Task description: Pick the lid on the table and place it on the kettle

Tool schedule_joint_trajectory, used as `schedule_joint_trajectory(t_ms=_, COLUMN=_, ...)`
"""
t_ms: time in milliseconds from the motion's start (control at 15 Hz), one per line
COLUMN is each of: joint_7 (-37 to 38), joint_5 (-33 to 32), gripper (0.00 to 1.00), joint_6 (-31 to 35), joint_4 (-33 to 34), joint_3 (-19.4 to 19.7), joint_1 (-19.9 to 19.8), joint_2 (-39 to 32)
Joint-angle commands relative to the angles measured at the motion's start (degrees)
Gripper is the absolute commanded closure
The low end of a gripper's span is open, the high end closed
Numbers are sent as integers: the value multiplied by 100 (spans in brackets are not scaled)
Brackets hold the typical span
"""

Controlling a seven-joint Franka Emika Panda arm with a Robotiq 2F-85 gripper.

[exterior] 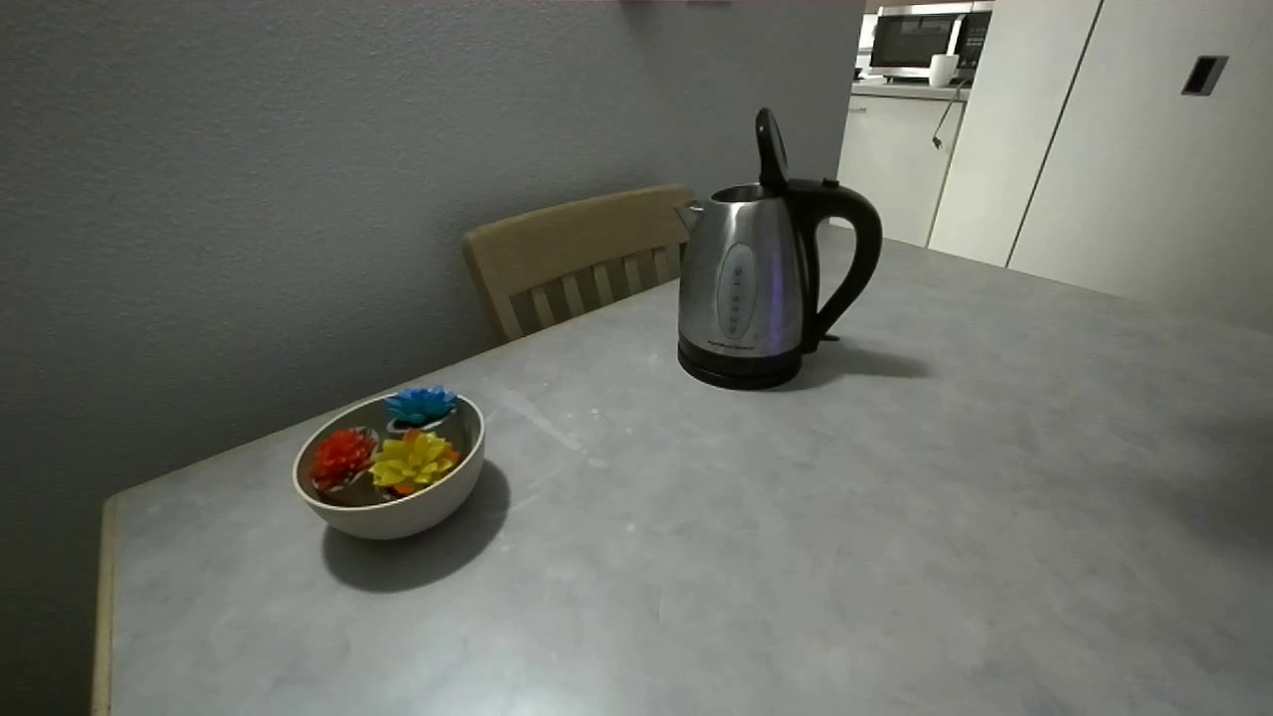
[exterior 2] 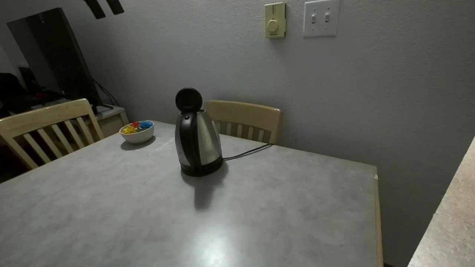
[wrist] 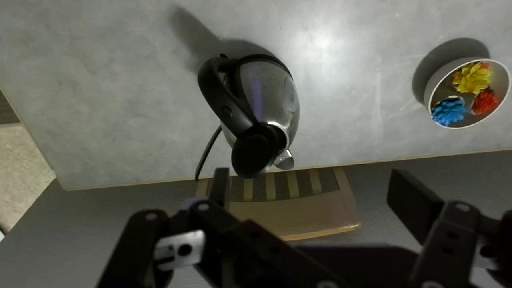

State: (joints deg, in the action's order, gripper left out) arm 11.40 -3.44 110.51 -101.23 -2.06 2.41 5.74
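Note:
The steel kettle [exterior: 711, 298] with a black handle stands upright on the grey table [exterior: 696, 557]; it also shows in an exterior view [exterior 2: 209, 139] and in the wrist view [wrist: 270, 92]. The black round lid [exterior: 770, 149] stands raised at the kettle's top by the handle, and the kettle's mouth is open. The lid also shows in an exterior view [exterior 2: 189, 99] and in the wrist view [wrist: 250, 156]. My gripper [wrist: 316, 196] is open and empty, away from the kettle. Its fingertips [exterior 2: 107, 8] show high at the top edge of an exterior view.
A white bowl [exterior: 398, 519] with red, blue and yellow flower-like items sits on the table beside the kettle. A wooden chair [exterior 2: 245, 111] stands behind the table, near the grey wall [exterior 2: 334, 92]. A black cord [exterior 2: 248, 152] runs from the kettle to the table's edge.

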Motion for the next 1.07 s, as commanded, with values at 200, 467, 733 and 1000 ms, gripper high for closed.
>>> schedule_joint_trajectory(t_ms=200, joint_7=0, joint_5=70, gripper=0, joint_6=-28, joint_4=114, joint_3=111, joint_1=-110, joint_2=-265)
schedule_joint_trajectory(t_ms=467, joint_7=95, joint_5=209, gripper=0, joint_6=97, joint_4=226, joint_3=152, joint_1=-143, joint_2=-430)
schedule_joint_trajectory(t_ms=733, joint_7=561, joint_5=428, gripper=26, joint_6=212, joint_4=433, joint_3=348, joint_1=-298, joint_2=-849)
schedule_joint_trajectory(t_ms=1000, joint_7=720, joint_5=780, gripper=55, joint_6=278, joint_4=632, joint_3=520, joint_1=-430, joint_2=-1295)
